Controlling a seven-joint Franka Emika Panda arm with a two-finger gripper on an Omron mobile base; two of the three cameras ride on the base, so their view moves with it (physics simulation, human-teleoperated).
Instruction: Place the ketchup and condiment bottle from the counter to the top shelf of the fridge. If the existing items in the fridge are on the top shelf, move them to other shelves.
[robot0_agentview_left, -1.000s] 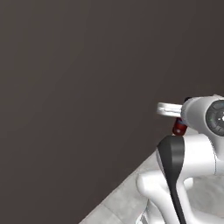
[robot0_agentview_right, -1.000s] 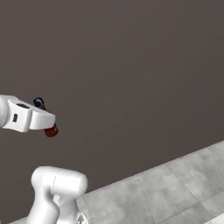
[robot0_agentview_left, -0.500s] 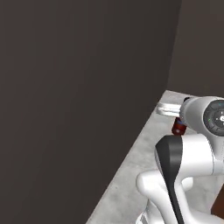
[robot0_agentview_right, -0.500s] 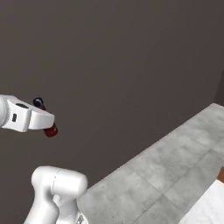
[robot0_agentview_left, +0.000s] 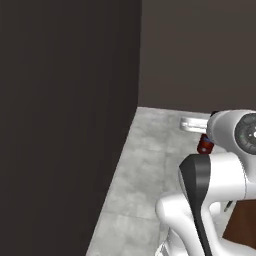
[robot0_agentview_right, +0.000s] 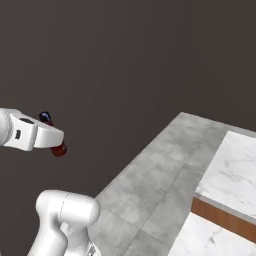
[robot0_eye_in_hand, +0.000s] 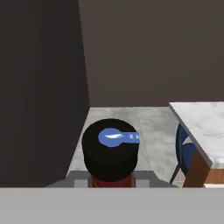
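A: Gripper (robot0_eye_in_hand: 111, 183) state?
B: Clamped on the condiment bottle (robot0_eye_in_hand: 110, 151), carried in the air above the grey floor (robot0_agentview_right: 160, 175).
A: Axis?
B: Lengthwise toward the hand camera, black cap (robot0_eye_in_hand: 110, 146) nearest it.

Dark brown-grey walls (robot0_agentview_right: 125, 60) meet at a corner above a grey tiled floor (robot0_agentview_right: 160, 180). In the hand view, a dark blue chair (robot0_eye_in_hand: 186, 148) stands near the floor's right side.
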